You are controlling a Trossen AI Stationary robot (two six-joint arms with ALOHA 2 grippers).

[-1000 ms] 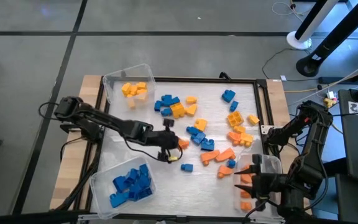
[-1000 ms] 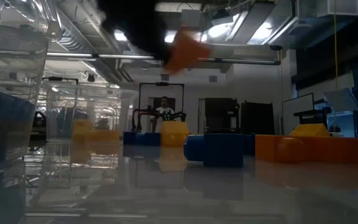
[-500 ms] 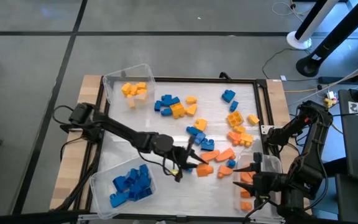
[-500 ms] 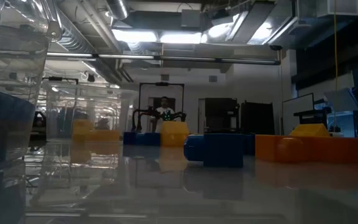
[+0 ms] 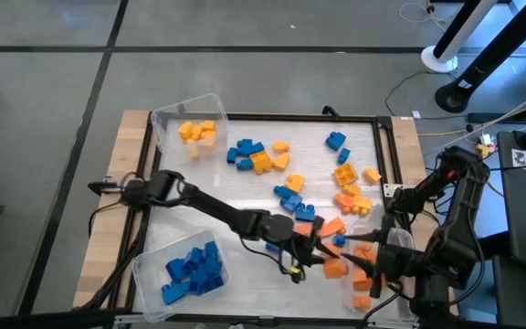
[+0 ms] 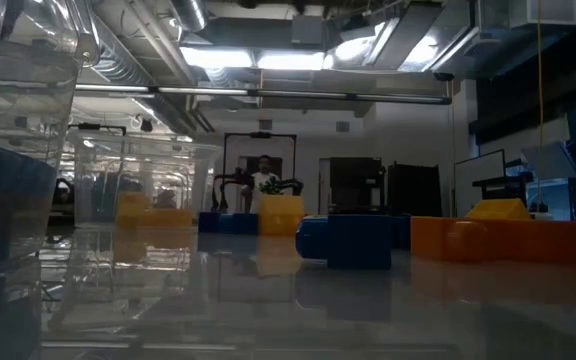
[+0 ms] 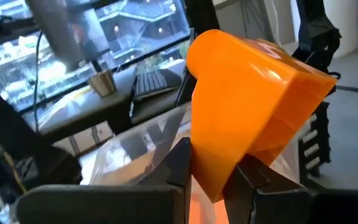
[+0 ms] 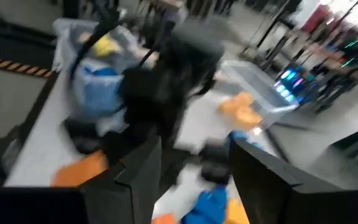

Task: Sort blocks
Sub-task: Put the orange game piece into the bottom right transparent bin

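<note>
L gripper (image 5: 329, 265): clamped on orange block (image 7: 247, 106), beside orange bin (image 5: 395, 240)
R gripper (image 5: 365, 274): jaws apart, nothing held

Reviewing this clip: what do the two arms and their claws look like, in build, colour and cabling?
Both arms are dark, near-black, jointed links. The left arm is slim, with thin black cables looping off its base end. The right arm looks bulkier, also cabled. The left claw has two flat, dark, angular fingers; the right claw shows similar broad dark fingers. No markings are legible.
</note>
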